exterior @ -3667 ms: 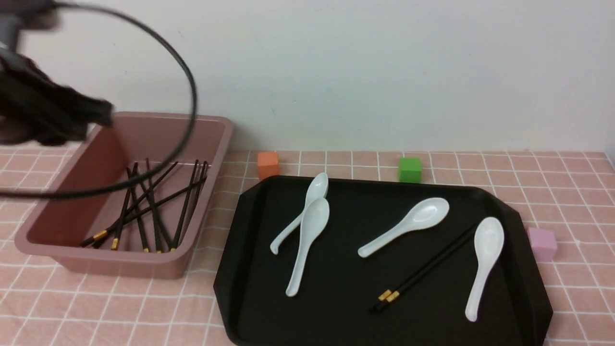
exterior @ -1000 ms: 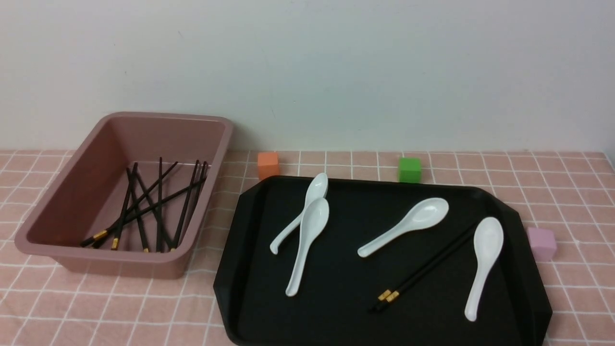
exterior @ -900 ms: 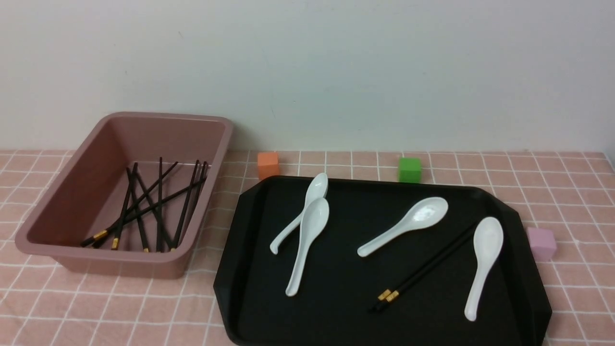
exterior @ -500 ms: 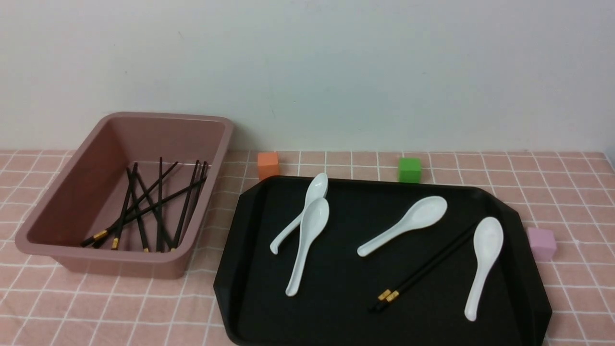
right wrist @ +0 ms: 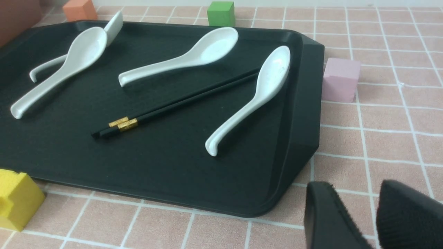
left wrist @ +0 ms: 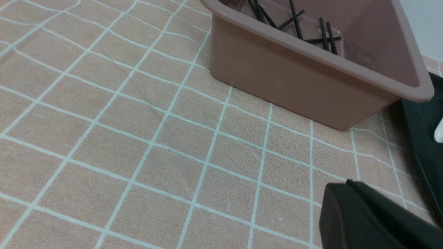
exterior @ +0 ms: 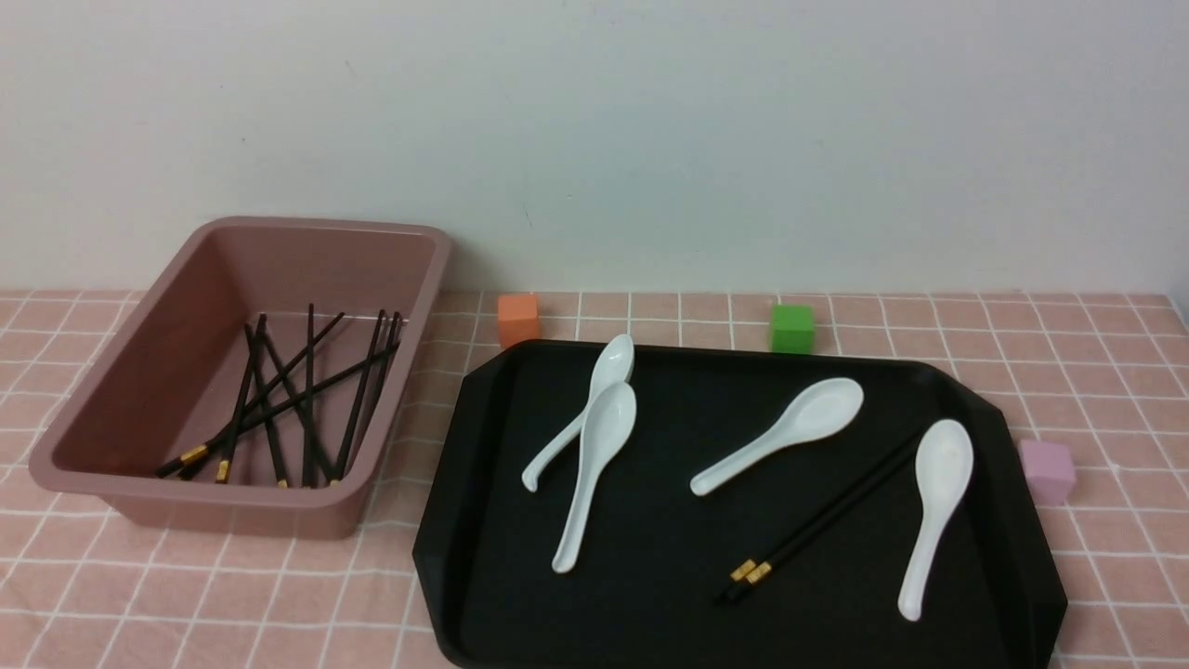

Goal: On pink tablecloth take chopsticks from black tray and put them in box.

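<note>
Pink cloth [exterior: 1068, 362] covers the bench. Left tool [left wrist: 349, 214], cut off at frame edge, jaws together, empty, near the box [left wrist: 311, 79] holding chopsticks. Right tool [right wrist: 360, 214], jaws slightly apart, empty; two chopsticks [right wrist: 180, 103] lie ahead on the tray [right wrist: 294, 138].

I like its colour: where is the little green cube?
In the front view, the green cube sits on the pink tablecloth, just behind the black tray's far rim.

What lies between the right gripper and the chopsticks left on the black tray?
In the right wrist view: bare pink tablecloth, the black tray rim and a white spoon lie between the right gripper and the chopsticks.
</note>
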Tool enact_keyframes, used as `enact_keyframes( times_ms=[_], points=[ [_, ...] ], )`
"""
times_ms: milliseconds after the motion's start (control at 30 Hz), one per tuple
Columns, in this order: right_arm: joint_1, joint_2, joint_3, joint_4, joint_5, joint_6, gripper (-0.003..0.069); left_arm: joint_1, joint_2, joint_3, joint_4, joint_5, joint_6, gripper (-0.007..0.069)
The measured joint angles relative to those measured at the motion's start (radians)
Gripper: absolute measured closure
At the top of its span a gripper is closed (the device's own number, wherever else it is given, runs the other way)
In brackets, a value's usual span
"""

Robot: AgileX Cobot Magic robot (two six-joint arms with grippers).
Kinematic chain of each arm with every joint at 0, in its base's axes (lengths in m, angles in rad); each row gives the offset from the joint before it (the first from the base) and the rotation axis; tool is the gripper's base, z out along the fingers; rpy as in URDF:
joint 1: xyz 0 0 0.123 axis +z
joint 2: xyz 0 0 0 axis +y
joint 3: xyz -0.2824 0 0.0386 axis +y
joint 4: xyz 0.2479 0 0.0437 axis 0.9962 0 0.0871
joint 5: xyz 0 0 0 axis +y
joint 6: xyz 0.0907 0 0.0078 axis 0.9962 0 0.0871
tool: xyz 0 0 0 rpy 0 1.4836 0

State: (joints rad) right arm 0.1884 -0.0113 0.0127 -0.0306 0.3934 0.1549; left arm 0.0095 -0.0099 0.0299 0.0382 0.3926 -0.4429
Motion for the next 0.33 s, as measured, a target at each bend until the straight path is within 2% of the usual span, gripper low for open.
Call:
enact_keyframes(
  times_ms=[333],
  points=[
    [0.000, 0.000, 0.000, 0.000, 0.000, 0.000, 0.0419, 0.000, 0.000, 0.000, 0.000, 0.000, 0.000, 0.0627]
  ],
)
